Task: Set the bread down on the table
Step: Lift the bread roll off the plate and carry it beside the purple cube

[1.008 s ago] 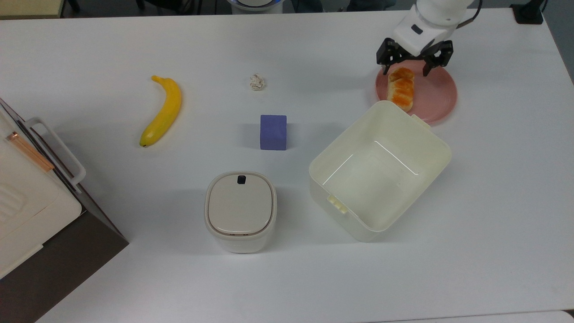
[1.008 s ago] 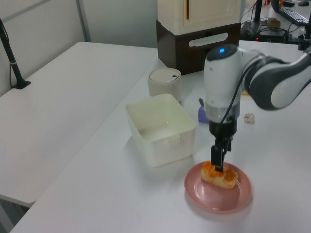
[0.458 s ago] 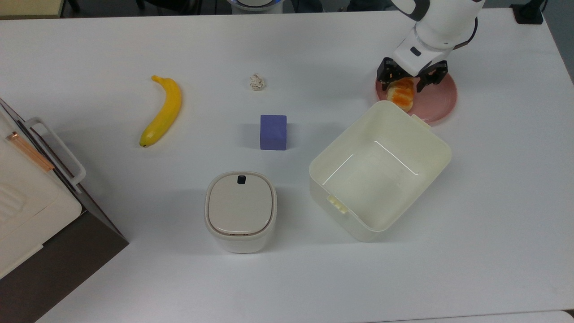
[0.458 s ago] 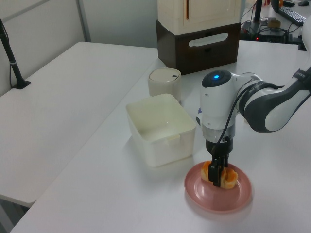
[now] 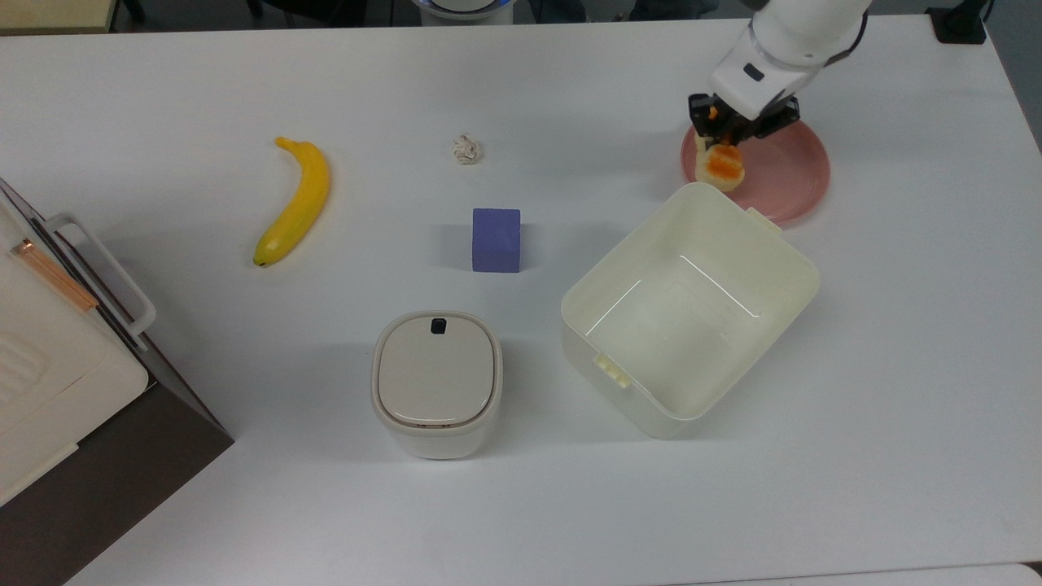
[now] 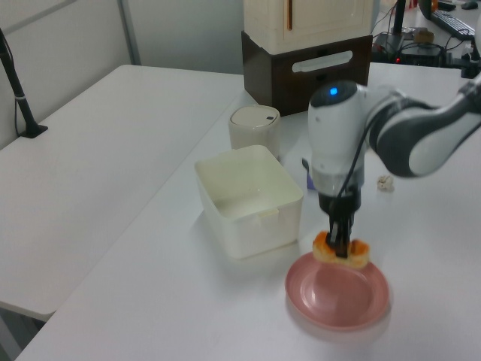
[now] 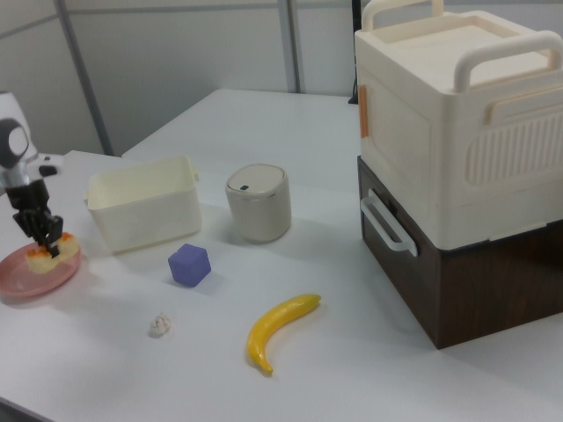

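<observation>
The bread (image 5: 721, 163), a small bun with an orange-brown top and pale sides, hangs just above the round pink plate (image 5: 785, 175) at the top view's upper right. My gripper (image 5: 720, 140) is shut on the bread from above. In the left view the bread (image 6: 359, 253) is clear of the plate (image 6: 338, 299), with the gripper (image 6: 342, 247) pinching its middle. The right view has the gripper (image 7: 49, 243) holding the bread (image 7: 40, 258) over the plate (image 7: 26, 274) at the far left. The white table (image 5: 570, 98) spreads under everything.
An open cream bin (image 5: 690, 305) stands right beside the plate. A purple block (image 5: 496, 239), a paper wad (image 5: 466, 149) and a banana (image 5: 297, 199) lie toward the top view's left. A lidded canister (image 5: 437, 382) and a cream-and-brown cabinet (image 5: 49, 391) stand lower left.
The gripper came down around the bread on the plate, shut on it, and has lifted it off the plate.
</observation>
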### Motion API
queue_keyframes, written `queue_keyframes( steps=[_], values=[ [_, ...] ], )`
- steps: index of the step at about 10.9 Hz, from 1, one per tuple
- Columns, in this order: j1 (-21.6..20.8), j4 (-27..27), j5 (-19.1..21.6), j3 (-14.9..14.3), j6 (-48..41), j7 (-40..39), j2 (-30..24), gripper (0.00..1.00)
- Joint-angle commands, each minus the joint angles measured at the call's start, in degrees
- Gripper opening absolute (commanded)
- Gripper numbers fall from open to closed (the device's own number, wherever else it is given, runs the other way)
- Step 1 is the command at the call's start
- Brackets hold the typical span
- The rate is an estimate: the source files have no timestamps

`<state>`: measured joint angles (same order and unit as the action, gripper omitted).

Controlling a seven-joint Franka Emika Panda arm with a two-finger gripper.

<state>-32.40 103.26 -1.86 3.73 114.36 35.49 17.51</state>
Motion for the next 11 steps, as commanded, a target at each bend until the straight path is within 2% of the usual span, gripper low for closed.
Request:
queue_keyframes(
  steps=[1,2,4,5,6,7,8,9,11],
  values=[
    [3.5,0.1,-1.0,-2.8,-8.4,-10.0,-3.4,0.25],
    [6.6,0.2,-1.0,-3.3,-8.8,-13.7,-3.4,0.25],
    [8.0,0.4,-1.4,-9.3,-9.9,-20.2,-3.4,0.25],
    [8.7,0.9,-1.4,-11.1,-9.6,-22.2,-3.3,0.3],
    [10.2,1.1,-1.5,-11.5,-9.3,-23.3,-2.8,0.39],
    [11.2,1.1,-1.6,-11.5,-9.1,-23.6,-2.3,0.73],
    [11.3,1.2,-1.9,-11.5,-9.1,-23.7,-1.7,0.96],
    [11.4,1.2,-1.9,-11.6,-9.1,-23.7,-1.7,1.0],
    [11.3,1.0,-1.9,-12.3,-9.3,-23.7,-2.3,1.0]
  ],
)
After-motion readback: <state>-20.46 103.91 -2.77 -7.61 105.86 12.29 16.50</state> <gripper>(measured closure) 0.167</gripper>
